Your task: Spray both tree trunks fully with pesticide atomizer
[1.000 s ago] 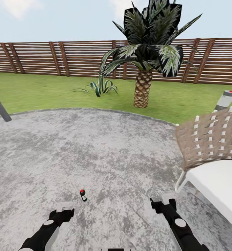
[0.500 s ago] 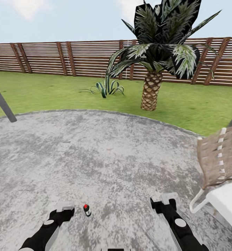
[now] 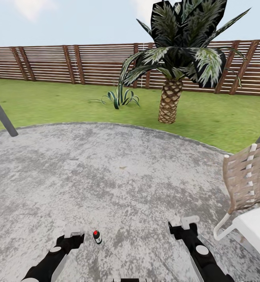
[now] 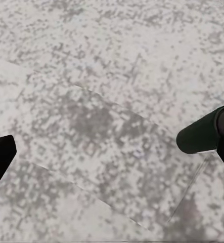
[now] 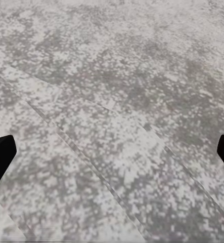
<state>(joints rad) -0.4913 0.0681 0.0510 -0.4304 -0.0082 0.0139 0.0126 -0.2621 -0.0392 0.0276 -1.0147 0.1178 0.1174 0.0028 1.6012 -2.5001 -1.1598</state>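
The little black pesticide atomizer [image 3: 97, 237] with a red top stands on the grey stone floor [image 3: 118, 172]. The left gripper [image 3: 76, 232] hangs just beside the atomizer with its fingers [image 4: 205, 132] spread wide, holding nothing. The right gripper [image 3: 183, 223] is farther from the atomizer, also wide open and empty. A woven chair [image 3: 247, 184] sits beyond that. Far past the atomizer are grass [image 3: 67, 102], a short palm [image 3: 173, 74] and a wooden fence [image 3: 86, 64].

At the right edge we see the woven chair [image 3: 249, 180] cut off; the pesticide atomizer [image 3: 97, 237] is too small for detail.
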